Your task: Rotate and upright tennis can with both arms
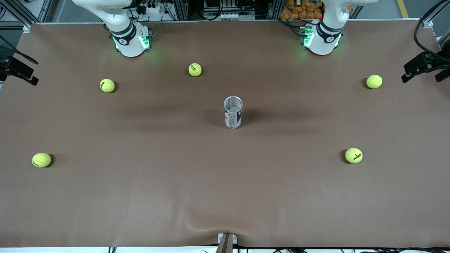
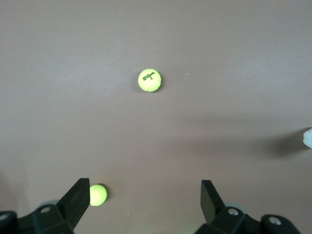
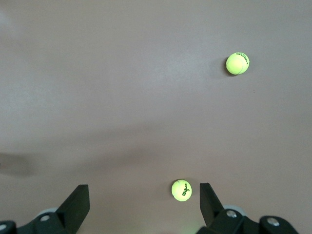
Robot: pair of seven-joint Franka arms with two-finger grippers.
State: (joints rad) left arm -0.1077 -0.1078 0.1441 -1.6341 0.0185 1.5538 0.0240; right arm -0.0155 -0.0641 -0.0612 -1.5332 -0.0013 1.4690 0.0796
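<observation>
The tennis can (image 1: 233, 112) stands upright in the middle of the table, its open silvery rim up and its white and dark-blue label facing the front camera. A sliver of it shows at the edge of the left wrist view (image 2: 307, 138). Both arms wait drawn back at their bases, the right arm (image 1: 127, 37) and the left arm (image 1: 322, 35); their hands show at the side edges of the front view. My left gripper (image 2: 145, 189) is open and empty, high over bare table. My right gripper (image 3: 144, 191) is open and empty, high over the table too.
Several yellow-green tennis balls lie scattered on the brown table (image 1: 140, 196): one near the right arm's base (image 1: 195, 69), one farther toward that end (image 1: 107, 85), one toward the left arm's end (image 1: 374, 81). My black grippers hang over the table's ends.
</observation>
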